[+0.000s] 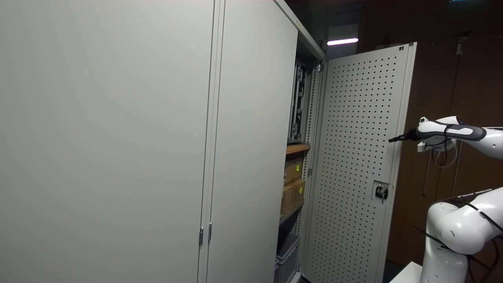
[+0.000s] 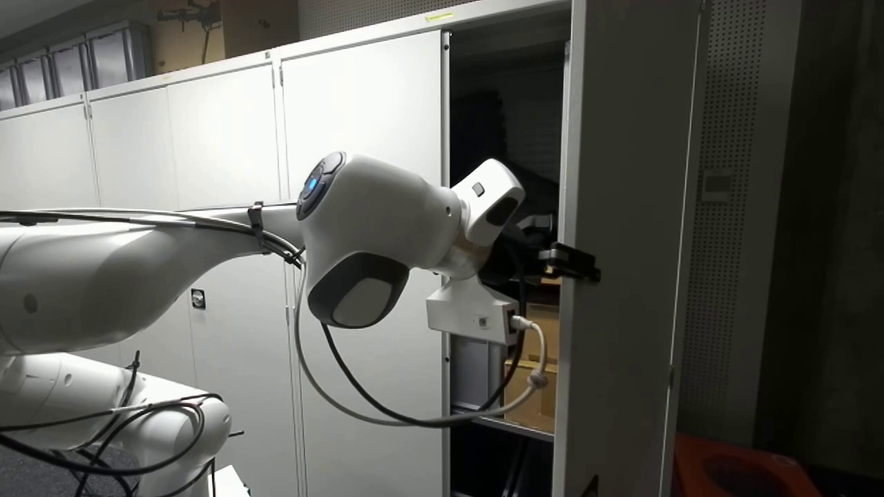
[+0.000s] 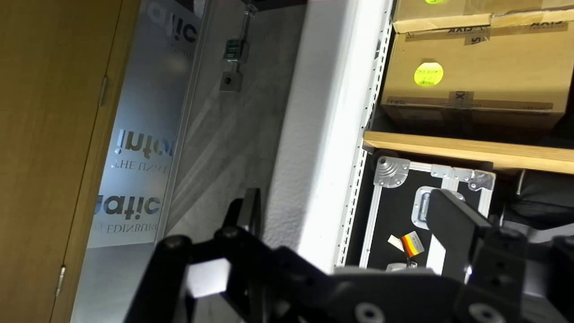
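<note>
Premises: a lab or its equipment store, apparently part of a university. Findings in support: a robot arm (image 2: 394, 214), cables (image 2: 207, 217) strapped along it, stands near tall metal cabinets (image 2: 366, 117) in both exterior views. A cabinet door (image 1: 353, 157) stands open, its inner face perforated. Inside are at least 2 cardboard boxes (image 3: 484, 58) with printed tape, and a black flight case (image 3: 390, 211) with metal corners. Grey crates (image 2: 117, 62) sit atop the cabinets. In the wrist view a panel (image 3: 152, 103) bears inverted, partly cut-off lettering including "THE UNIVE" and "EDINBUR"; beside it, a grey wall (image 3: 237, 134) carries small surface-mounted boxes (image 3: 231, 83) and a conduit (image 3: 245, 27).
</note>
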